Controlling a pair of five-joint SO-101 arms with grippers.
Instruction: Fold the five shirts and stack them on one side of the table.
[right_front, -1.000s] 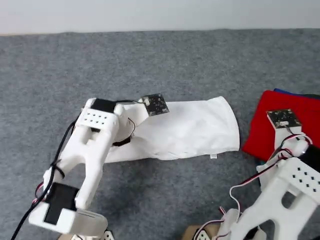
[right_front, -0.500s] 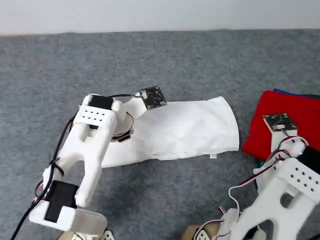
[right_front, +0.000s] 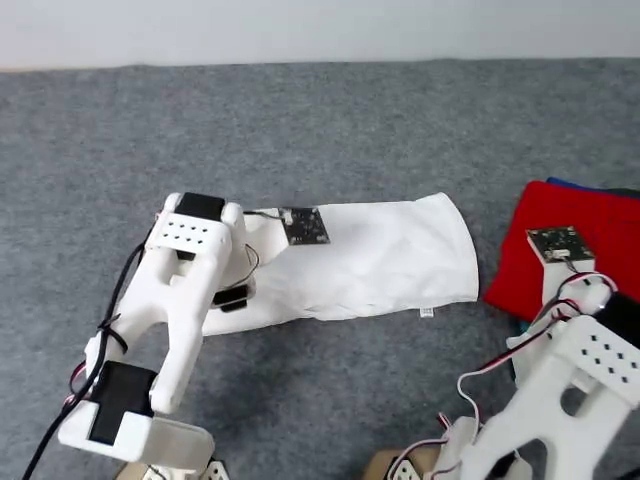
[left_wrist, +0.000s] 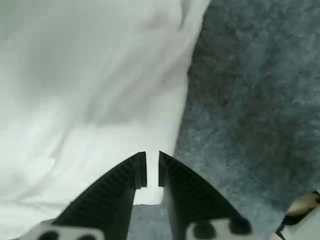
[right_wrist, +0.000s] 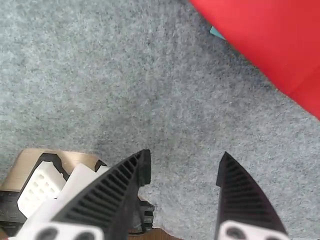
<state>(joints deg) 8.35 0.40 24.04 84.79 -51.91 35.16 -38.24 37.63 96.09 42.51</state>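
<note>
A white shirt (right_front: 375, 260), folded into a long strip, lies across the middle of the grey carpet (right_front: 330, 130). The left arm (right_front: 185, 280) hangs over the strip's left end. In the left wrist view my left gripper (left_wrist: 152, 170) is shut down to a thin slit, with nothing seen between its fingers, just above the white shirt (left_wrist: 90, 85) near its edge. A folded red shirt (right_front: 545, 245) tops a pile at the right edge. My right gripper (right_wrist: 184, 160) stands open over bare carpet, beside the red shirt (right_wrist: 270, 35).
Blue and green cloth (right_front: 585, 186) peeks out from under the red shirt. The right arm's white base (right_front: 550, 400) fills the front right corner. A tan mount (right_wrist: 30, 165) with white arm parts sits near the table's front edge. A pale wall (right_front: 320, 30) borders the back.
The left arm's wrist first shifted toward the back, then toward the front over the white shirt's left end. The right wrist shifted slightly left. The shirts stayed in place.
</note>
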